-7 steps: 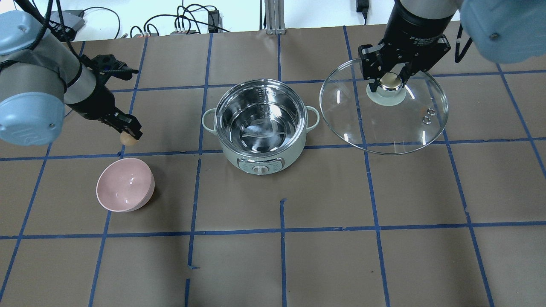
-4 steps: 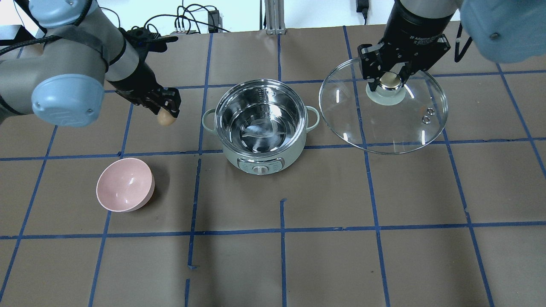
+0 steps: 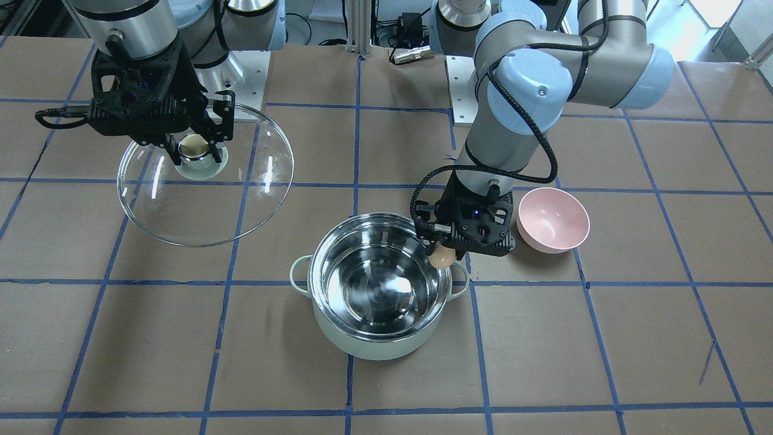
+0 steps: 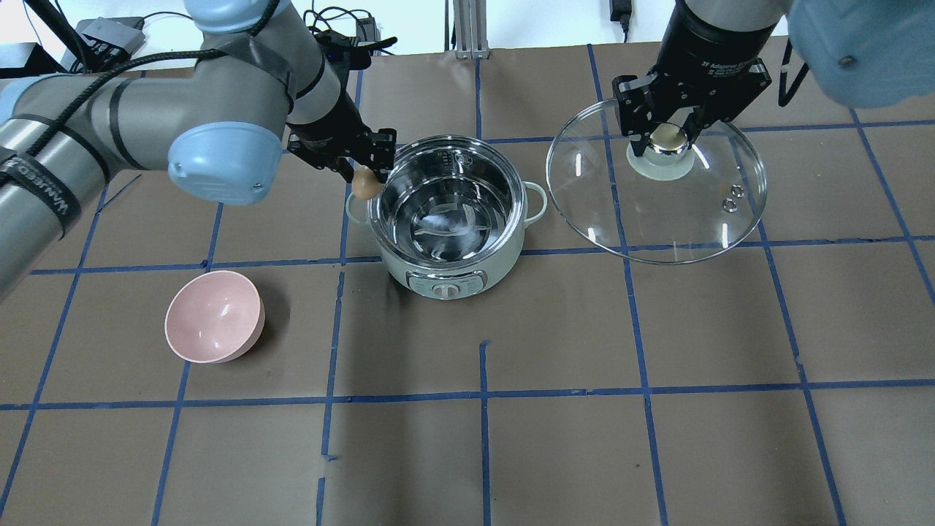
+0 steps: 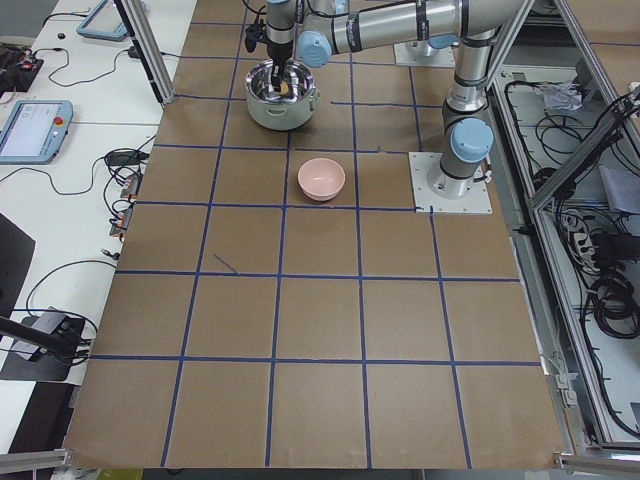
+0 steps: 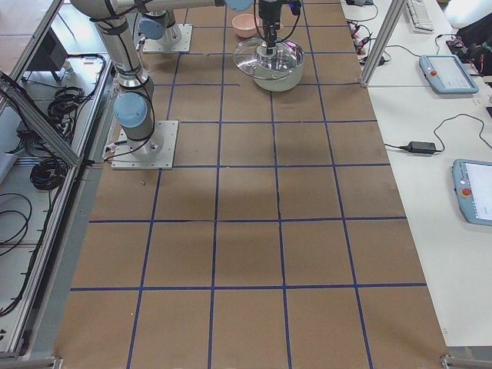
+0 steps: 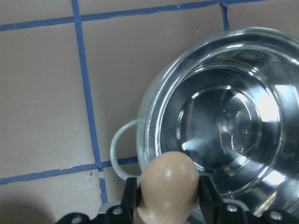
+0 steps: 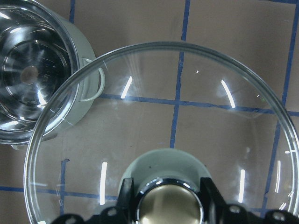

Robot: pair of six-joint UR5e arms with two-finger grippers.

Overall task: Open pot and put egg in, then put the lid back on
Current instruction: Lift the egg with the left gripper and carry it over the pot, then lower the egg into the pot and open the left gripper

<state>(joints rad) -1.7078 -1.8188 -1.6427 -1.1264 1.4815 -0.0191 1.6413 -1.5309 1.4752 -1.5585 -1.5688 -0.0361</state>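
Egg (image 7: 168, 184) pinched by left tool (image 4: 363, 179) over pot (image 3: 362, 347) rim.

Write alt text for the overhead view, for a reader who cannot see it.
The left claw holds a tan egg at the left edge of an open, empty mint-green pot. The right claw grips the glass lid by its knob, off to the pot's right. An empty pink bowl sits at lower left.

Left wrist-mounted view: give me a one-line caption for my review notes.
Left hand grips the egg at the rim of the open, empty pot, not yet over its middle.
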